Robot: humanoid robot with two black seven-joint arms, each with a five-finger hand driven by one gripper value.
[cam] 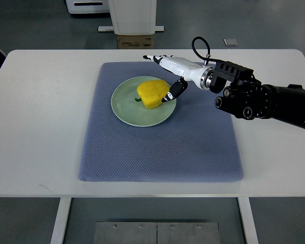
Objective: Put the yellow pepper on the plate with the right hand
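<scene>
The yellow pepper (152, 94) lies on the pale green plate (127, 109), resting on the plate's right half with its green stem pointing left toward the plate's middle. The plate sits on a blue-grey mat (157, 147) spread over the white bench (35, 127). The right hand (169, 76) reaches in from the right edge on a black arm and hangs over the plate's upper right rim. Its white fingers (155, 59) are stretched out and spread apart, pointing left past the pepper's far side without closing on it, while the dark thumb (174, 91) angles down and touches or nearly touches the pepper's right flank. A cardboard box (135, 41) stands on the floor beyond the bench.
</scene>
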